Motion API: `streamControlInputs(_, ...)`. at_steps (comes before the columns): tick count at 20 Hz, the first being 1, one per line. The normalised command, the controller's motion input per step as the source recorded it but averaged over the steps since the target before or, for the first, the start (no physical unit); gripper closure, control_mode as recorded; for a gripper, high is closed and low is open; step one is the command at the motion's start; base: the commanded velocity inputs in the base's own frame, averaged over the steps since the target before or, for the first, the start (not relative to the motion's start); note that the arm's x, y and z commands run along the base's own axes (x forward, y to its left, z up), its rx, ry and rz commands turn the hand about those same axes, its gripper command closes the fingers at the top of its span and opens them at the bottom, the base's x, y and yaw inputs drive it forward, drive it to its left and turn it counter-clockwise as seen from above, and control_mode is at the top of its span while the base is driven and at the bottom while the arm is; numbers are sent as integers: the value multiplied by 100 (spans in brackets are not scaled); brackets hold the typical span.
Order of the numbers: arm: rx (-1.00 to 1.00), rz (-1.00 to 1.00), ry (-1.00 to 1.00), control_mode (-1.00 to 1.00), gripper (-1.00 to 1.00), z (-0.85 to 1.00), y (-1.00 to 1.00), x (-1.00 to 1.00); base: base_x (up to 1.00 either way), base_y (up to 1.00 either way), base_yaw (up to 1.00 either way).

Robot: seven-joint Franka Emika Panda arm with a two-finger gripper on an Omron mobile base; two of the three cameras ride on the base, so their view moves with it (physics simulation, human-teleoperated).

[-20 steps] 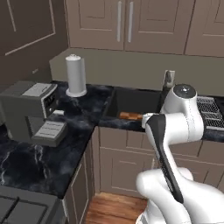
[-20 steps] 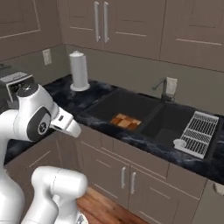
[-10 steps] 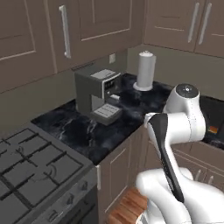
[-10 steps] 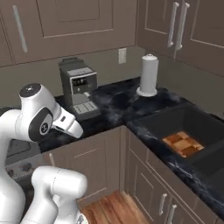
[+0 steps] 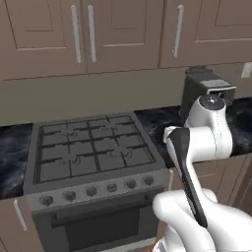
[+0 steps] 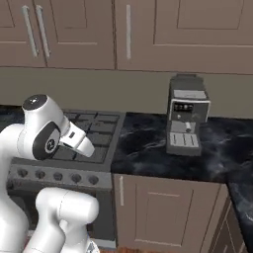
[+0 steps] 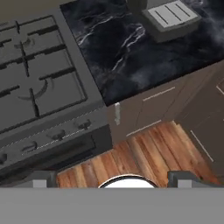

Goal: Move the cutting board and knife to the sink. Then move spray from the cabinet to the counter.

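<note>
Counter (image 6: 148, 148) bears a coffee machine (image 6: 187, 114); hand view adds wooden floor (image 7: 148, 153).

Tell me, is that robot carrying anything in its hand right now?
No. The hand is open and empty, pointing down toward the wooden floor beside the stove.

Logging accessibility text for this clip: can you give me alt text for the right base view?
A white robot arm rises at lower left in front of a grey gas stove. Right of the stove, a grey coffee machine stands on a black marble-look counter, with closed brown wall cabinets above.
</note>
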Motion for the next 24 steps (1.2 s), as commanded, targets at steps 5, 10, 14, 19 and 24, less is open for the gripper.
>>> streamControlInputs(5, 0, 0, 0, 100, -100, 0, 0, 0, -6, 0, 100)
streamControlInputs(10, 0, 0, 0, 100, -100, 0, 0, 0, -6, 0, 100)
streamControlInputs(14, 0, 0, 0, 100, -100, 0, 0, 0, -5, 0, 100)
streamControlInputs(19, 0, 0, 0, 100, -100, 0, 0, 0, -5, 0, 100)
streamControlInputs(24, 0, 0, 0, 100, -100, 0, 0, 0, 2, 0, 91)
